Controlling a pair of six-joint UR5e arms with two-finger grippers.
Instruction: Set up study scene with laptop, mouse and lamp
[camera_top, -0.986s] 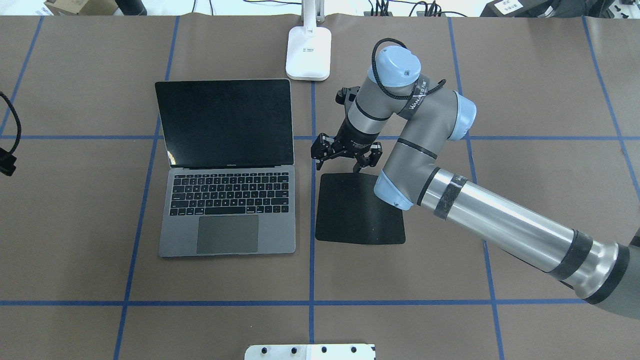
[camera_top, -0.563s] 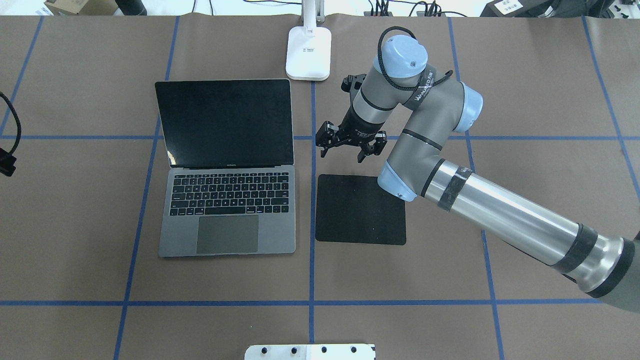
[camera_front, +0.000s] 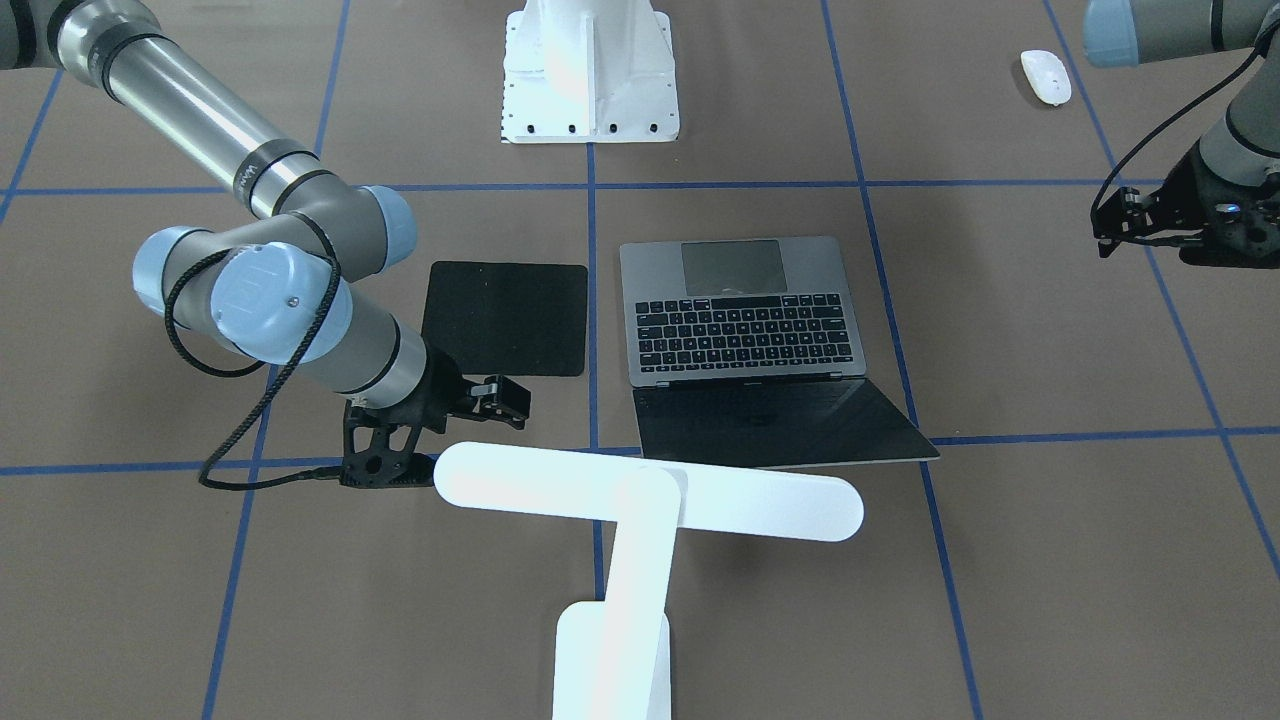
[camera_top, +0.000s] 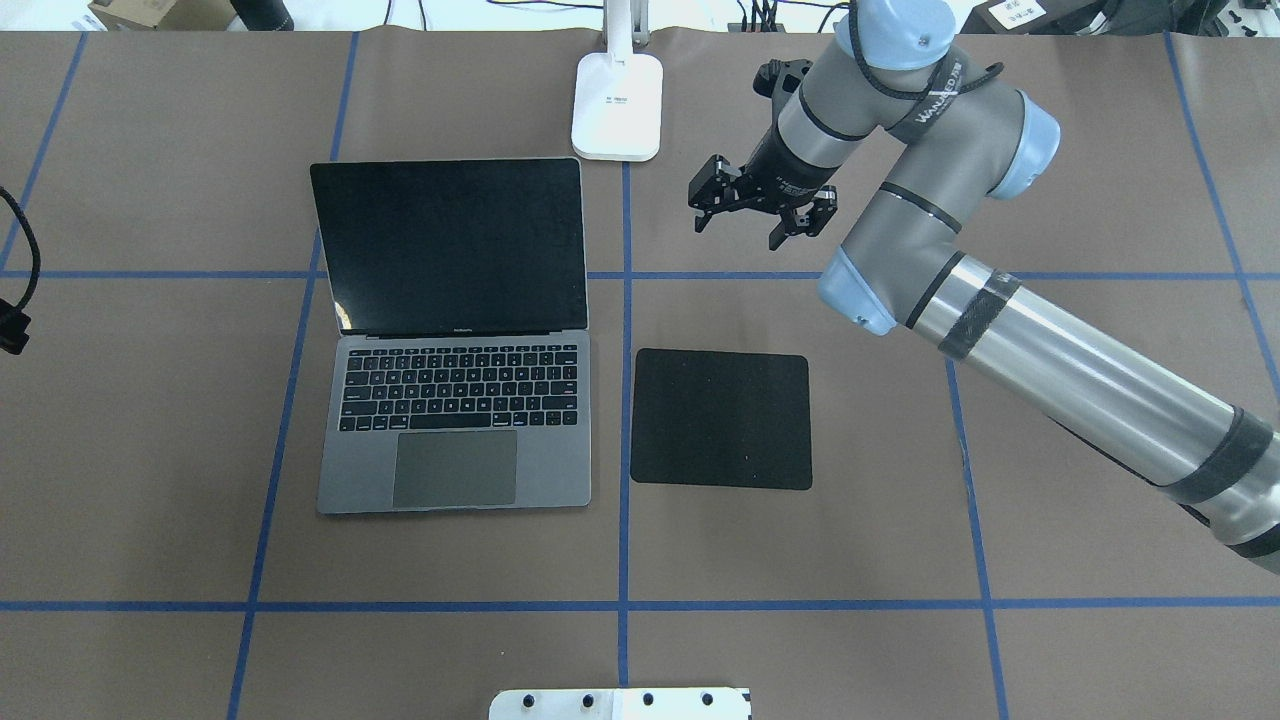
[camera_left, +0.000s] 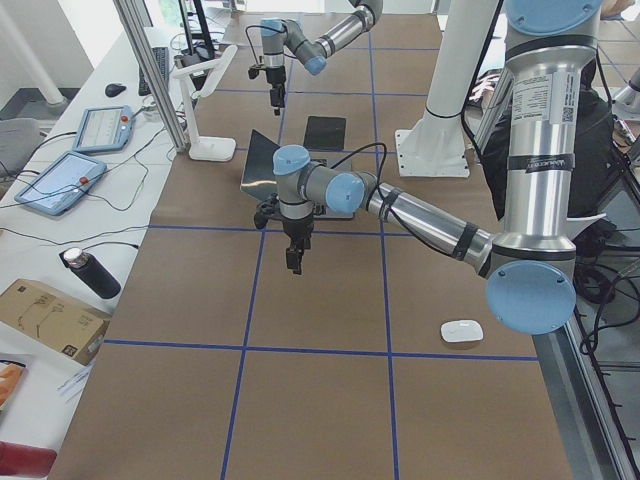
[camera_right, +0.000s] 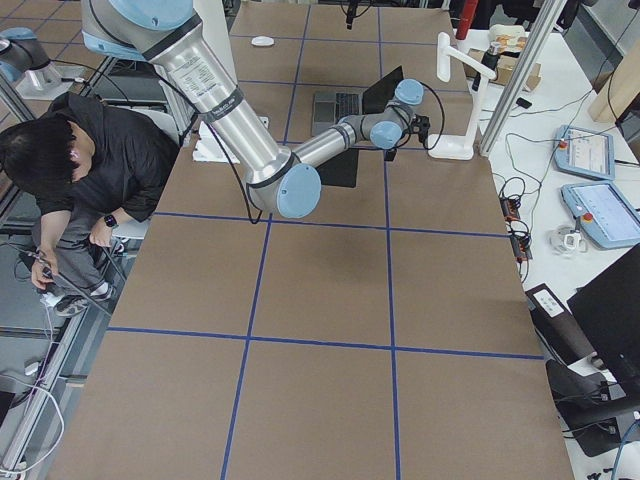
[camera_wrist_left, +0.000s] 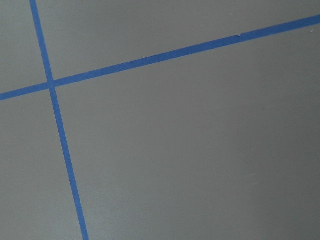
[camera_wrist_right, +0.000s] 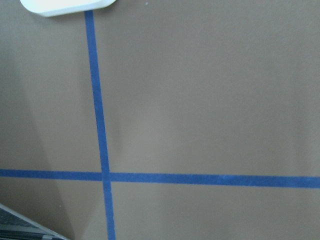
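Note:
The laptop (camera_top: 450, 335) lies open on the table, its black screen tilted far back. The lamp (camera_front: 650, 490) stands behind it, base (camera_top: 617, 105) at the table's far edge. The mouse (camera_front: 1045, 75) lies alone on the robot's left, near its base, out of the overhead view. My right gripper (camera_top: 737, 232) is open and empty. It hovers over bare table between the lamp base and the black mat (camera_top: 720, 418). My left gripper (camera_left: 296, 262) points down over bare table left of the laptop; it is open.
The black mat lies just right of the laptop. The white robot pedestal (camera_front: 590, 70) is bolted at the near edge. Blue tape lines (camera_top: 625, 560) grid the brown table. A person (camera_right: 70, 170) sits beside the table on the robot's right.
My right gripper has moved from the mat's far edge toward the table's far side and to the right, staying open and empty. The laptop, mat and lamp have not moved.

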